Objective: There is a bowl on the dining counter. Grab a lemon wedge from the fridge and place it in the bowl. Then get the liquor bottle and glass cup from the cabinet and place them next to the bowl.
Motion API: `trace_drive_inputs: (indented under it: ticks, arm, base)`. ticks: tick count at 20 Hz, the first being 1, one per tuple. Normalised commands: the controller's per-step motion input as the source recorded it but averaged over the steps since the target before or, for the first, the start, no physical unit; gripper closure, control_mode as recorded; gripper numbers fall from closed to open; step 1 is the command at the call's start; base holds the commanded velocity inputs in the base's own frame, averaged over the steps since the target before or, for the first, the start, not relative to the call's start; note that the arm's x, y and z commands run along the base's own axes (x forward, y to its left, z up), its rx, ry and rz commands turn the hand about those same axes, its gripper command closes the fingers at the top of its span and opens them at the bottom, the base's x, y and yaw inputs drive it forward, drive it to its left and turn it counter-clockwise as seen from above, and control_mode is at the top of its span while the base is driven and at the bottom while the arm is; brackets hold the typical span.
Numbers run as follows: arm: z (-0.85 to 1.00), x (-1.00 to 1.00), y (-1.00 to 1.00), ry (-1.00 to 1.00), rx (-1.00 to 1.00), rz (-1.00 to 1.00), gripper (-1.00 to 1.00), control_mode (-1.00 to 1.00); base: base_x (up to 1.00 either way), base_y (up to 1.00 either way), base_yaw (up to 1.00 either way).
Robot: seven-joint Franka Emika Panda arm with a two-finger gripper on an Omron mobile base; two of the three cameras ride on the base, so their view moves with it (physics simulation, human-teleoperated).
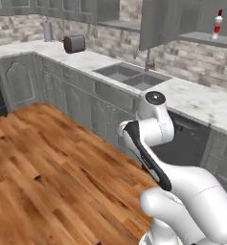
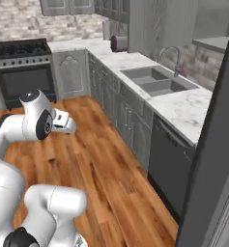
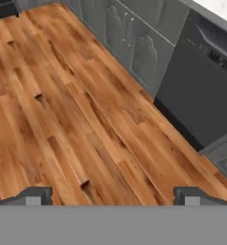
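Note:
The liquor bottle, white with a red label and red cap, stands on the cabinet's flat grey shelf at the top right, far from my hand. A pale grey shape is cut off at the frame edge beside it; I cannot tell whether it is the glass cup. My gripper hangs open over the wooden floor, its two dark fingertips wide apart with nothing between them. The white hand is held up at the front end of the folded arm. The bowl, dining counter and lemon wedge are out of view. I cannot make out the fridge.
A marble worktop with a double sink and tap runs along the brick wall, over grey base cupboards and a dark dishwasher. A toaster sits further left. A black stove stands in the corner. A tall dark panel borders the right.

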Motion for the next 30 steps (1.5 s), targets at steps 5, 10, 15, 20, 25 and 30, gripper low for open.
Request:
trace_drive_inputs:
  ticks: [5, 10, 15, 20, 25, 30]
  arm:
    - [0.00, 0.00, 0.00, 0.00, 0.00, 0.00, -1.00, 1.00]
    - [0.00, 0.00, 0.00, 0.00, 0.00, 0.00, -1.00, 1.00]
    - [0.00, 0.00, 0.00, 0.00, 0.00, 0.00, -1.00, 1.00]
    - [0.00, 0.00, 0.00, 0.00, 0.00, 0.00, -1.00, 1.00]
    - [0.00, 0.00, 0.00, 0.00, 0.00, 0.00, -1.00, 1.00]
    - [0.00, 0.00, 0.00, 0.00, 0.00, 0.00, -1.00, 1.00]
  base:
    - [0.52, 0.11, -0.65]
    - [0.35, 0.00, -0.61]
    - [0.39, 0.00, -0.60]
    - [0.71, 0.00, -0.52]
    - [0.97, 0.00, -0.49]
    - [0.77, 0.10, -0.42]
